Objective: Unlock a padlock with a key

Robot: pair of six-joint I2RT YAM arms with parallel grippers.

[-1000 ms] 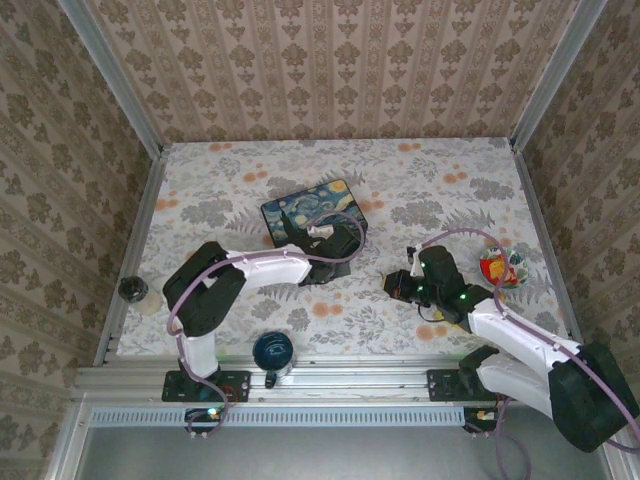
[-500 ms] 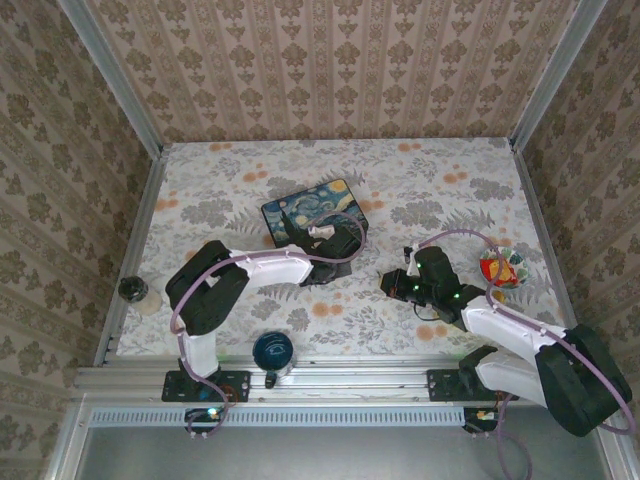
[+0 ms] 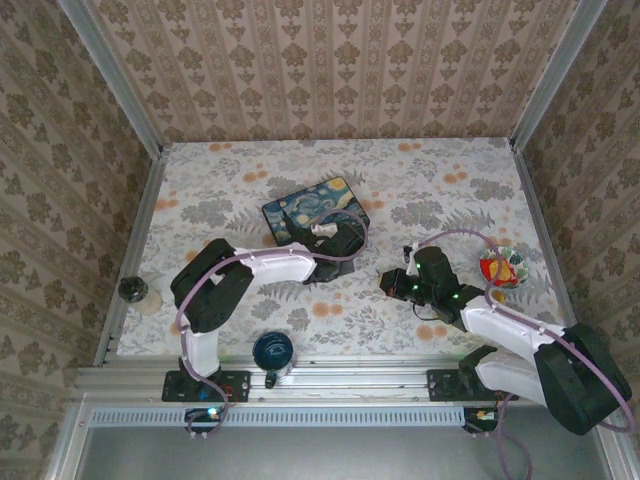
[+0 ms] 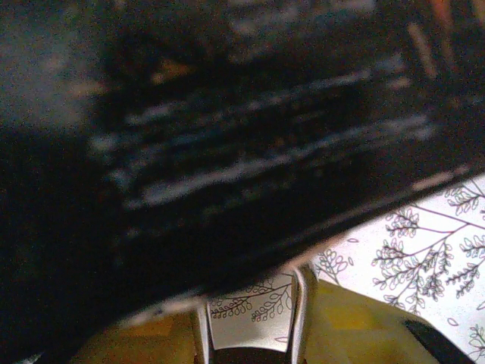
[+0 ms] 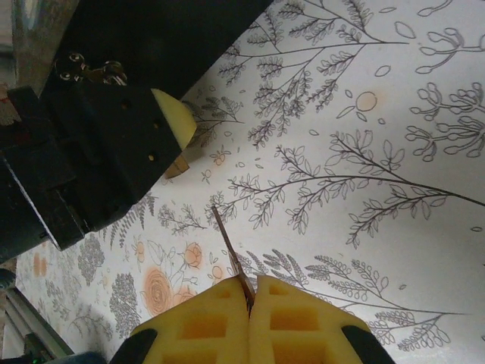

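Note:
My right gripper is shut on the key, a slim dark sliver sticking out past the yellow pads over the floral cloth. In the top view this gripper sits a little right of my left gripper, which rests at the near edge of the Starry Night tin. The left gripper's black body and one yellow pad lie ahead of the key tip. In the left wrist view the fingers stand apart with cloth between them, tips under the blurred dark tin. The padlock is hidden.
A colourful round object lies right of my right arm. A blue round object sits at the near edge by the left base. A dark cup stands just inside the table's left rail. Patterned walls close in three sides.
My right gripper has barely moved with the key. The left gripper has stayed at the tin's near edge.

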